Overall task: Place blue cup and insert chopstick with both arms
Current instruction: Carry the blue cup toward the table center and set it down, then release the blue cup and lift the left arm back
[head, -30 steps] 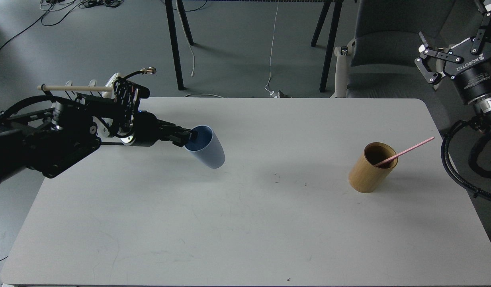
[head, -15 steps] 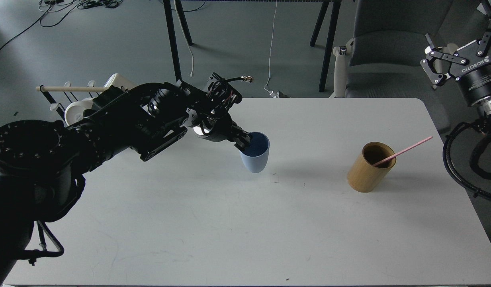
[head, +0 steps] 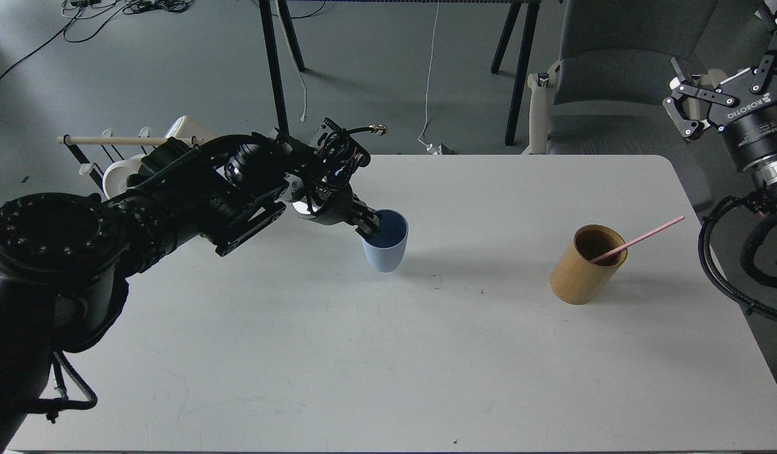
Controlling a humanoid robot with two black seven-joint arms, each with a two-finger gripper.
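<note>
The blue cup [head: 384, 247] is held upright, mouth up, a little above the middle of the white table [head: 388, 366]. My left gripper [head: 369, 224] is shut on the cup's left rim, one finger inside it. The pink chopstick [head: 640, 239] leans out of a tan wooden holder [head: 580, 268] on the right of the table. My right gripper [head: 719, 94] is open and empty, raised beyond the table's right edge, well apart from the chopstick.
A rack with a pale wooden rod [head: 117, 140] and white mugs [head: 120, 176] stands off the table's left rear corner. A grey chair [head: 615, 82] and dark table legs [head: 275, 69] lie behind the table.
My left arm swung the cup from the left toward the table's middle and turned it from tilted to upright, then drew it slightly back left. The right gripper barely shifted.
</note>
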